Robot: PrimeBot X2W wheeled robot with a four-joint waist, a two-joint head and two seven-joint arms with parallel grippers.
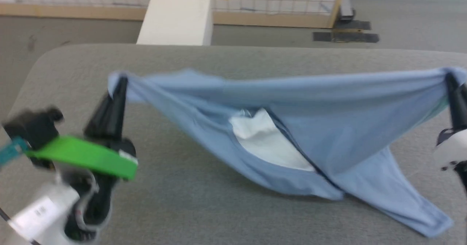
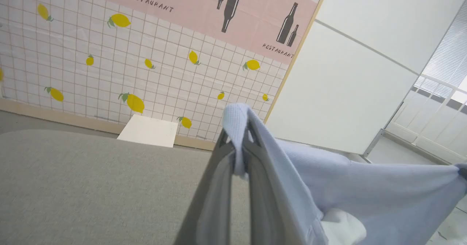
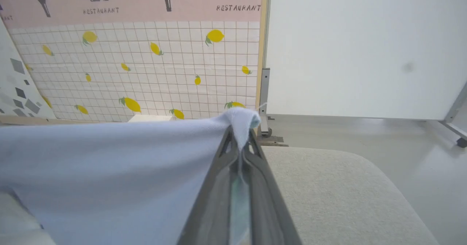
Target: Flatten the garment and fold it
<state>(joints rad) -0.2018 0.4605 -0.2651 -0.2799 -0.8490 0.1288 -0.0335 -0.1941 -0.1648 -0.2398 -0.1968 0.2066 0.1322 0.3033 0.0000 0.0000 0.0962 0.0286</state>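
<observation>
The left gripper [image 1: 119, 84] and right gripper [image 1: 450, 79] are clamping shut on thin corner tufts of the sagging shirt [image 1: 339, 113], so stretching it harder is risking a slip.

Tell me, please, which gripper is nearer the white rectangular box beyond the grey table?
Left. The left gripper, pinching the light blue soft T-shirt, sits just left of the white rectangular box; the right gripper holds it far to the box's right.
</observation>
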